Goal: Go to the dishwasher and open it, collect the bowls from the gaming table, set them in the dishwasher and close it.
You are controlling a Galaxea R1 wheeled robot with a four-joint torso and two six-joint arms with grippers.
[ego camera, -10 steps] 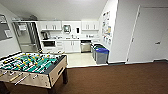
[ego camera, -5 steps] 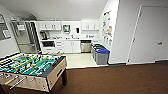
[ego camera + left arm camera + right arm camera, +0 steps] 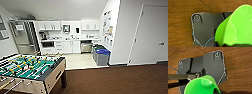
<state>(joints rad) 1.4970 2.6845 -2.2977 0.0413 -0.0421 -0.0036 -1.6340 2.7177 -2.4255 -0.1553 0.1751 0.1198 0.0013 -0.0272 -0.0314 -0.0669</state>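
Observation:
Far ahead in the kitchen, the dishwasher [image 3: 86, 47] shows as a steel-fronted unit under the white counter; it is too small to tell how its door stands. A lime green bowl [image 3: 238, 28] hangs tilted above the brown floor, with my left gripper [image 3: 226, 44] shut on its rim. A second lime green bowl [image 3: 201, 87] hangs over the floor, with my right gripper [image 3: 216, 90] shut on it. The gaming table is in view at the left.
A table-football table [image 3: 30, 68] stands close at the left on brown carpet [image 3: 120, 80]. Grey bins with blue and green lids [image 3: 101, 55] stand at the kitchen's right wall. A white door [image 3: 150, 37] is at the right. The pale kitchen floor [image 3: 77, 61] lies ahead.
The head view has barely shifted. Nothing in the scene has visibly moved by itself.

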